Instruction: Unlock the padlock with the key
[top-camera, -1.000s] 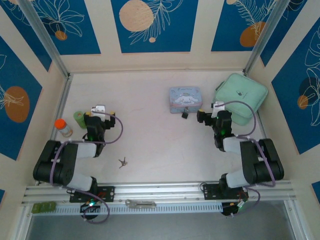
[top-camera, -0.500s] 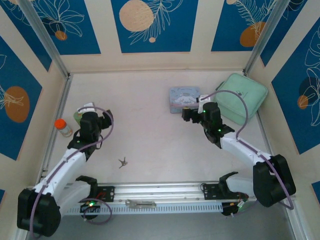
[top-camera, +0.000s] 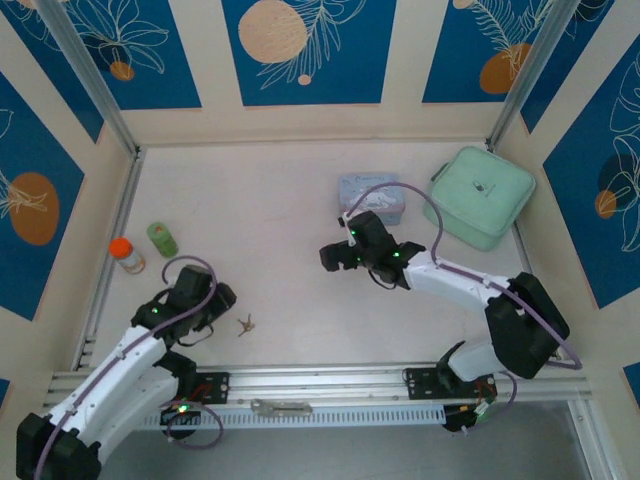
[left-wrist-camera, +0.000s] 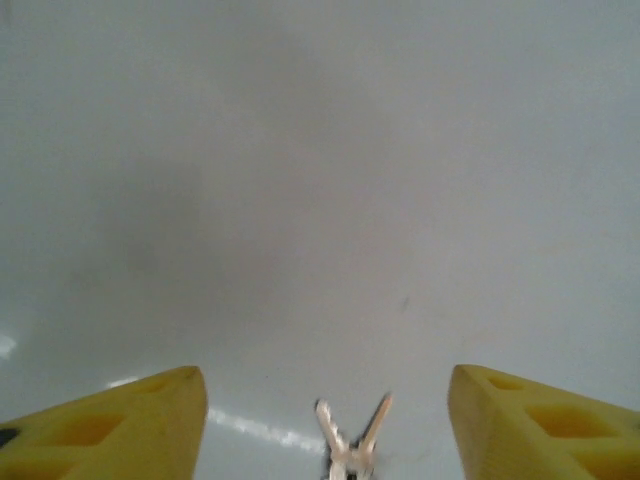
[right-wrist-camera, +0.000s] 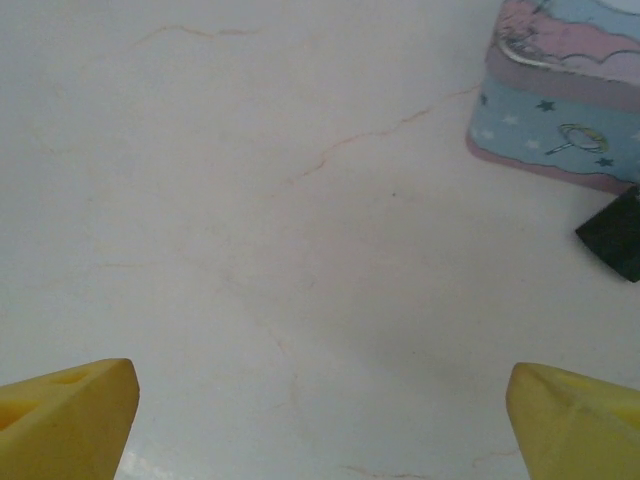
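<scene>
Top external view puts the key (top-camera: 245, 323) on bare table (top-camera: 280, 180) toward the near edge, left of the middle, with the left arm bent down just beside it. From the left wrist, the left gripper (left-wrist-camera: 322, 378) has its yellow fingers (left-wrist-camera: 130, 415) apart on either side of the key, which lies between them at the bottom of that view, touched by neither; nothing is in its grasp. The right gripper (right-wrist-camera: 320, 372) hovers over bare table near the middle with its jaws spread wide and nothing between them. The padlock (right-wrist-camera: 615, 235) shows as a dark corner just beside the pale-blue tin (right-wrist-camera: 560, 110), which sits toward the far edge, right of the middle; whether its shackle is shut cannot be told. By my reading the task is at its very start: neither key nor padlock has been picked up, and grasping both, fitting the key and turning it are all left to do. No writing can be read; the tin carries a white cartoon character, stars and a ringed planet, and the mint-green pouch (top-camera: 482, 195) near the far right corner has a small dark mark too tiny to make out.
</scene>
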